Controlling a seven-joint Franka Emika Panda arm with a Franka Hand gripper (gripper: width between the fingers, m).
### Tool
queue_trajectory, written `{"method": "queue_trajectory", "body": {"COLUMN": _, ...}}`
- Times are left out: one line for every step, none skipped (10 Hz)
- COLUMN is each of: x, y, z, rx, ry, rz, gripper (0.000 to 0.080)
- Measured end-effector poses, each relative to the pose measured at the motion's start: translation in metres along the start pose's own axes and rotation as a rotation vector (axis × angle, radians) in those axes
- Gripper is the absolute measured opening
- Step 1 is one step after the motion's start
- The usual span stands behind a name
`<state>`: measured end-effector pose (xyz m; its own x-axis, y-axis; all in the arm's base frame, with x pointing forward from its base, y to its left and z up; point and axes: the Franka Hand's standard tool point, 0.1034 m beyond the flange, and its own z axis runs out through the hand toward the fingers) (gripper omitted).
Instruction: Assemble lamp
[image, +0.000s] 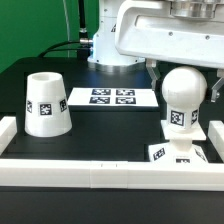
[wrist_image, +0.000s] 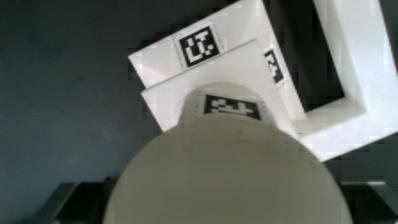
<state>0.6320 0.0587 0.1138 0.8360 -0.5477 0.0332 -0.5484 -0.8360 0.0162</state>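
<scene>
Gripper (image: 184, 82): fingers flank the bulb's round head and clamp it.
Bulb (image: 182, 100): upright, long axis vertical, directly beneath the gripper, standing on the base.
Base (image: 176, 152): flat, near right in the exterior view, against the rail (image: 110, 173).
Shade (image: 47, 104): well apart, left, wide mouth down.

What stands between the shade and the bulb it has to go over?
The gripper does: its fingers flank the bulb, which stands upright on the square base, and the wrist sits directly above the bulb's head. The shade stands apart on the exterior view's left; nothing else blocks the table between them.
</scene>
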Motion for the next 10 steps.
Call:
{"method": "queue_trajectory", "body": {"x": -0.0015, "y": 0.0020, "z": 0.0004, "rx": 0.009, "ry": 0.000, "rz": 0.094, "gripper": 0.0577}}
{"method": "queue_trajectory", "body": {"x": -0.0042, "y": 0.0018, "z": 0.0010, "rx": 0.017, "ry": 0.001, "rz": 0.161, "gripper": 0.0577}}
{"method": "queue_trajectory", "body": {"x": -0.0057, "y": 0.0009, "z": 0.0011, "rx": 0.022, "ry": 0.004, "rz": 0.254, "gripper": 0.0577}}
{"method": "queue_trajectory", "body": {"x": -0.0065, "y": -0.0001, "z": 0.0017, "rx": 0.033, "ry": 0.005, "rz": 0.330, "gripper": 0.0578}}
{"method": "queue_trajectory", "body": {"x": -0.0078, "y": -0.0011, "z": 0.0020, "rx": 0.036, "ry": 0.000, "rz": 0.413, "gripper": 0.0578}}
{"method": "queue_trajectory", "body": {"x": -0.0083, "y": -0.0017, "z": 0.0021, "rx": 0.037, "ry": -0.002, "rz": 0.482, "gripper": 0.0578}}
{"method": "queue_trajectory", "body": {"x": -0.0086, "y": -0.0019, "z": 0.0020, "rx": 0.037, "ry": -0.004, "rz": 0.529, "gripper": 0.0578}}
{"method": "queue_trajectory", "body": {"x": -0.0088, "y": -0.0021, "z": 0.0021, "rx": 0.037, "ry": -0.004, "rz": 0.554, "gripper": 0.0578}}
{"method": "queue_trajectory", "body": {"x": -0.0093, "y": -0.0026, "z": 0.0020, "rx": 0.038, "ry": -0.008, "rz": 0.628, "gripper": 0.0578}}
{"method": "queue_trajectory", "body": {"x": -0.0099, "y": -0.0034, "z": 0.0020, "rx": 0.041, "ry": -0.013, "rz": 0.680, "gripper": 0.0578}}
